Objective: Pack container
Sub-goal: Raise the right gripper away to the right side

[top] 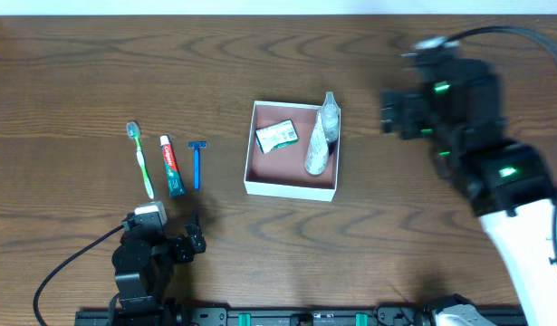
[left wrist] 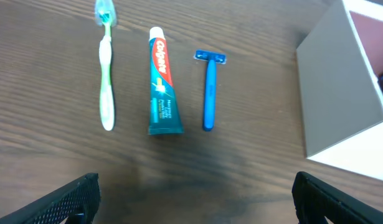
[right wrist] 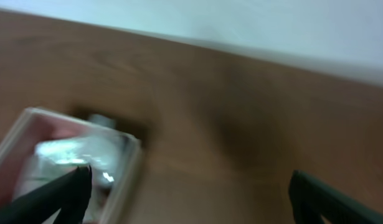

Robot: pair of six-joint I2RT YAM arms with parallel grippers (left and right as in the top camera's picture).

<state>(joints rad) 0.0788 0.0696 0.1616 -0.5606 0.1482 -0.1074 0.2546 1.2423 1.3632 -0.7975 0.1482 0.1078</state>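
- While the left jaws hang low near the near edge, toward its left corner, they stand wide apart and hold nothing. Their dark fingers [left wrist: 73, 202] sit at the bottom corners of the left wrist view, with bare brown surface [left wrist: 241, 162] between them.
- Just beyond those jaws, three toiletries lie side by side in a row, none touching. From the left edge inward they are a green toothbrush [top: 140, 161] [left wrist: 106, 74], a toothpaste tube [top: 172, 166] [left wrist: 161, 87] and a blue razor [top: 197, 163] [left wrist: 208, 93].
- All three lie lengthwise, with the brush head, the white cap and the razor head toward the far edge.
- The right jaws are also apart and empty, over the right half of the surface and nearer the far edge. The right wrist view is badly blurred, with one finger [right wrist: 60, 196] in each lower corner.
- The container [top: 292, 188] [left wrist: 340, 93] [right wrist: 126, 180] sits about mid-surface, between the razor and the right jaws and apart from both. Its open top faces up, showing white walls and a reddish-brown floor.
- Inside it, a green-and-white packet [top: 278, 136] lies flat toward the box's far left corner.
- Beside the packet, a clear item [top: 319, 140], perhaps a wrapped bottle, lies along the right wall with its narrow end at the far right corner.
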